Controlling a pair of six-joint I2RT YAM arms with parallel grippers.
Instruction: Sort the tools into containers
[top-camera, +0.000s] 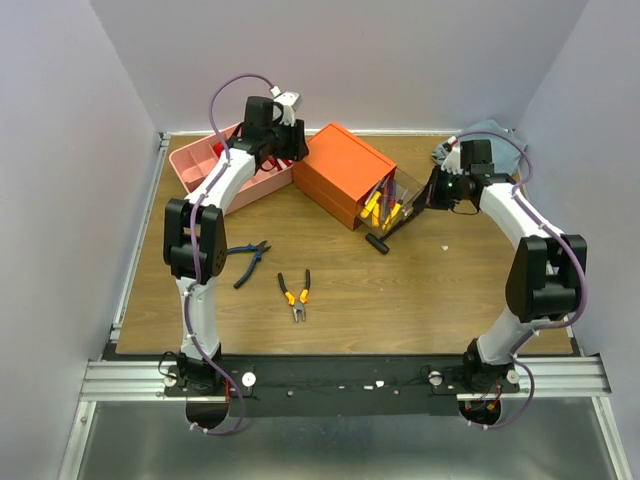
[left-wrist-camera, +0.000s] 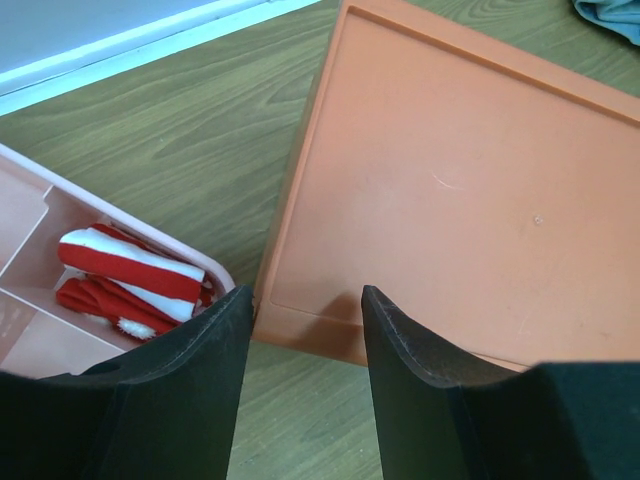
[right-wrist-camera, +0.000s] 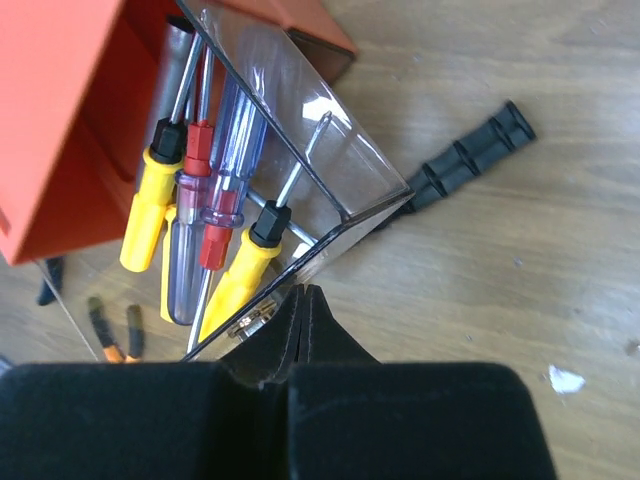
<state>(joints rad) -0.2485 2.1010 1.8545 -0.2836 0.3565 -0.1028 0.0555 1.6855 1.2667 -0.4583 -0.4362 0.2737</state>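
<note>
Right wrist shows right gripper (right-wrist-camera: 303, 296) pressed together at the front of a clear plastic drawer (right-wrist-camera: 300, 120); left gripper (left-wrist-camera: 305, 302) hangs spread over orange rectangular box (left-wrist-camera: 450, 180).

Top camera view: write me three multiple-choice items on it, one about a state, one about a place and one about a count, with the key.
1. The clear drawer of the orange box is: A) pushed in; B) pulled out; C) missing.
2. The orange-handled pliers lie: A) on the table, apart from the box; B) in the drawer; C) on top of the box.
3. Pairs of pliers on the table: A) one; B) four; C) two.

Key: 1 B, the drawer juts out of the box with screwdrivers showing inside. 2 A, bare wood surrounds them. 3 C, the orange-handled pliers and a blue-handled pair.
</note>
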